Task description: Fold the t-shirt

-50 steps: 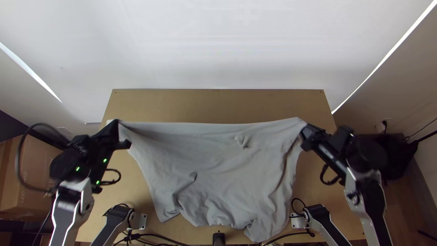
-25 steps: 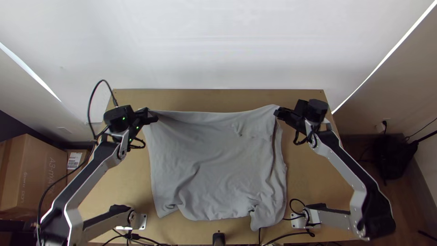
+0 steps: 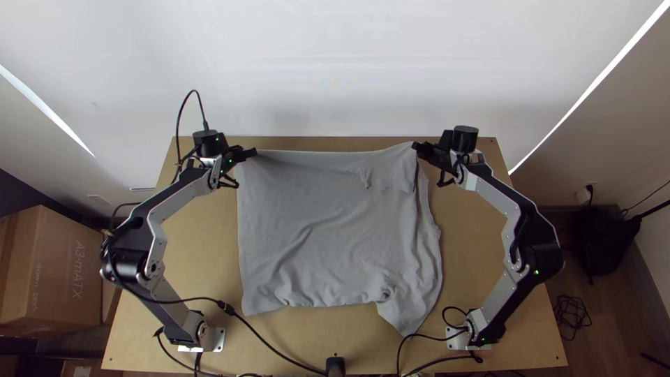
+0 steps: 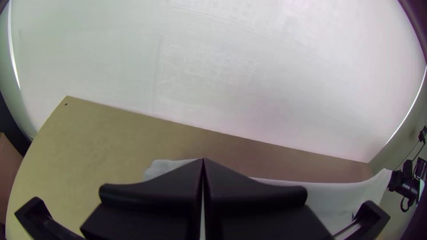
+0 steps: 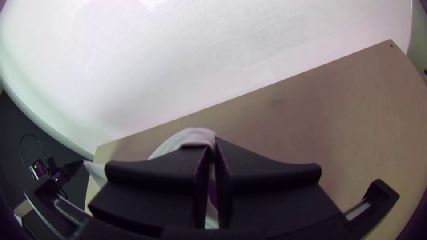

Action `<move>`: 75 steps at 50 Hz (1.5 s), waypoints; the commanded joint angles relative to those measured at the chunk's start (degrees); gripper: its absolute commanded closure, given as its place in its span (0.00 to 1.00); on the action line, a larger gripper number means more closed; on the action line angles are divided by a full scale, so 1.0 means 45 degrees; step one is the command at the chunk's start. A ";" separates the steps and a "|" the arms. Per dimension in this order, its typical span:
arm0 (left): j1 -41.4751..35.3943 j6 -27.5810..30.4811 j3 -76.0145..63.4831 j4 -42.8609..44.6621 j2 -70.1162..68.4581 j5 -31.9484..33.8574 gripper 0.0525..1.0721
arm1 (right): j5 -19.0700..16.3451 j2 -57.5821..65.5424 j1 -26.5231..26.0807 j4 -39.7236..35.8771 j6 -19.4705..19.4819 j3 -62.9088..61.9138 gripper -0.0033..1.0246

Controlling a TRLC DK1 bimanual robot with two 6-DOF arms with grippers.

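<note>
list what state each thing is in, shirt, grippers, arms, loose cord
t-shirt: spread, not folded up, wrinkled toward its near edge, its far edge stretched between the grippers with a slight sag
left gripper: shut on the shirt's far left corner
right gripper: shut on its far right corner
left arm: bent
right arm: bent
black cord: loosely coiled on the floor

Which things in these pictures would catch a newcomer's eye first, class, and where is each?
First, the big grey t-shirt, spread with creases across the middle of the light wooden table. Then the left arm and right arm flanking it, with the left gripper and right gripper each shut on one of its far corners.
</note>
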 commanded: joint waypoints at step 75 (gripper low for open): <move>0.0536 -0.0939 0.2156 -0.5300 -0.4593 0.0573 0.05 | -0.1020 -0.5348 -0.2935 -1.5893 -0.2034 0.1207 0.13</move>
